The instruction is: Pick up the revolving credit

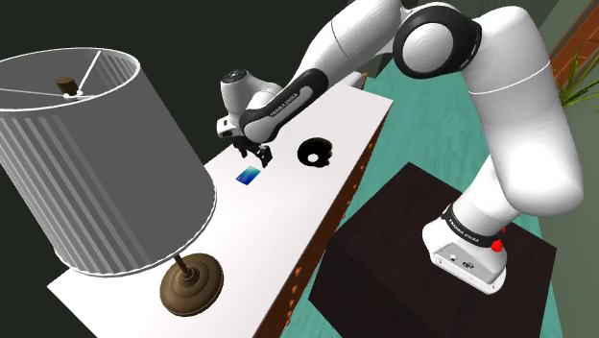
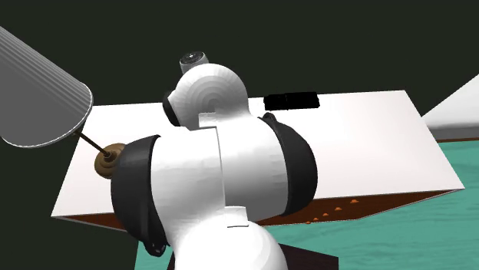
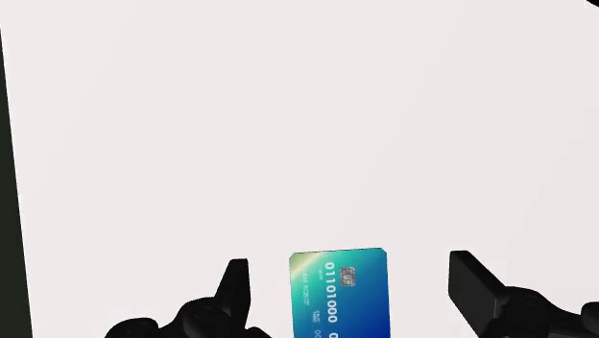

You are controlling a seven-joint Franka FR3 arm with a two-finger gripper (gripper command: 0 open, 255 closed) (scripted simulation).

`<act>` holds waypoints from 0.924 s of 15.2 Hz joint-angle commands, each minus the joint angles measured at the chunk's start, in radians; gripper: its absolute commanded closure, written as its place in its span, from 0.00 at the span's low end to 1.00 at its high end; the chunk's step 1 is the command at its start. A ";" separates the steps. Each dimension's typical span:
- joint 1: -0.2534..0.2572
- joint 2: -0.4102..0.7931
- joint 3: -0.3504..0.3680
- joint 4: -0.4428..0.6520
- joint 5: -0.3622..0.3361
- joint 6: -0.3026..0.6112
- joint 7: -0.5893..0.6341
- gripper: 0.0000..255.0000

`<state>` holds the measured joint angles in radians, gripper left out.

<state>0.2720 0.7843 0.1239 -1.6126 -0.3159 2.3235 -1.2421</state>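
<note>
Table, shoulder view: white table (image 1: pixel 288 221) stretching away from the dark stand (image 1: pixel 422 250), with a teal floor alongside.
Clutter, shoulder view: a lamp (image 1: pixel 96 163) with a ribbed grey shade stands at the view's left. A black object (image 1: pixel 314 153) lies toward the far end.
Card, shoulder view: a blue-green card (image 1: pixel 249 175) lies flat on the table between the lamp and the black object, apart from both.
Pincer, shoulder view: the pincer (image 1: pixel 254 154) points down, just above the card and slightly to its upper right in this view.
Second exterior view: the arm (image 2: pixel 215 184) bulks across the middle. Behind it are the table (image 2: pixel 368 146), the lamp (image 2: pixel 38 92) at the view's left, and the black object (image 2: pixel 292 100) at the far edge.
Card, wrist view: the card (image 3: pixel 341 293) lies face up with its printed digits readable, flat on the bare table (image 3: pixel 288 115).
Pincer state, wrist view: the pincer (image 3: pixel 351 272) is released. Its fingers (image 3: pixel 235 288) stand well apart, one on each side of the card, and neither touches it.
Key relation: the card sits roughly midway between the fingers. Its long axis runs across the line they close along, so they would meet the two long edges.
Next move, as judged: mostly a straight descent with little sideways correction.
Risk, as judged: the card is thin and flat, so the fingertips must reach the table to catch its edges, and it may slip.
</note>
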 commanded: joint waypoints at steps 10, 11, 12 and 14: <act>0.006 0.058 -0.010 0.015 -0.012 0.043 0.008 1.00; 0.006 0.058 -0.010 0.015 -0.012 0.044 0.009 1.00; 0.006 0.059 -0.010 0.014 -0.012 0.045 0.009 1.00; 0.006 0.060 -0.010 0.017 -0.012 0.044 0.009 1.00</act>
<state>0.2782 0.8410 0.1139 -1.5961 -0.3283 2.3675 -1.2330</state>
